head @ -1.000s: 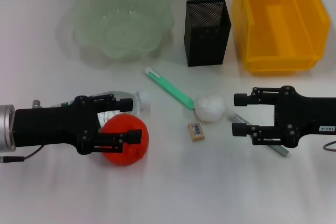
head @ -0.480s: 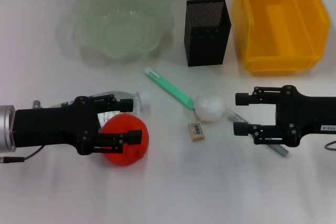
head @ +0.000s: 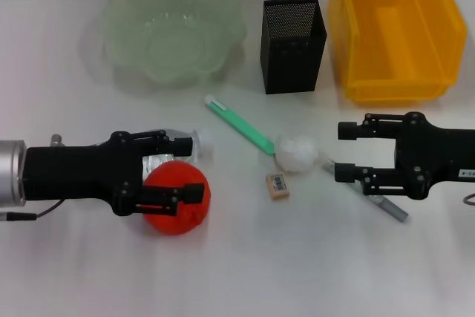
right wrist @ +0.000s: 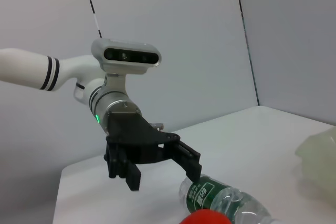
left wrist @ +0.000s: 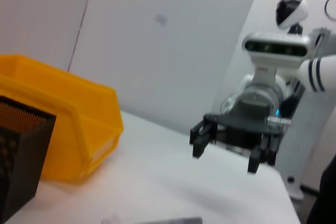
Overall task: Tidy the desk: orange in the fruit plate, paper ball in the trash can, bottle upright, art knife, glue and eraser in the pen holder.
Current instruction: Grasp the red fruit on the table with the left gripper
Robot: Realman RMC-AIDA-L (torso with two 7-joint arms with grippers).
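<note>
Lower left of head view: left gripper (head: pixel 187 167) spread wide above orange (head: pixel 176 197), bottle (head: pixel 167 146) lying just behind. Green bottle label clearer in right wrist view, unreadable. Right gripper (head: pixel 342 151) spread open near paper ball (head: pixel 297 152). Barcode on eraser (head: pixel 277 185). Nothing visible in fruit plate (head: pixel 174 29), pen holder (head: pixel 292 35), trash can (head: pixel 393 27).

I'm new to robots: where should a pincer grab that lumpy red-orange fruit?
Across the widest middle of the lumpy red-orange fruit, coming from above: it is roundish, so its sides curve away. The open left pincer already sits over it, beside the lying clear plastic bottle.
</note>
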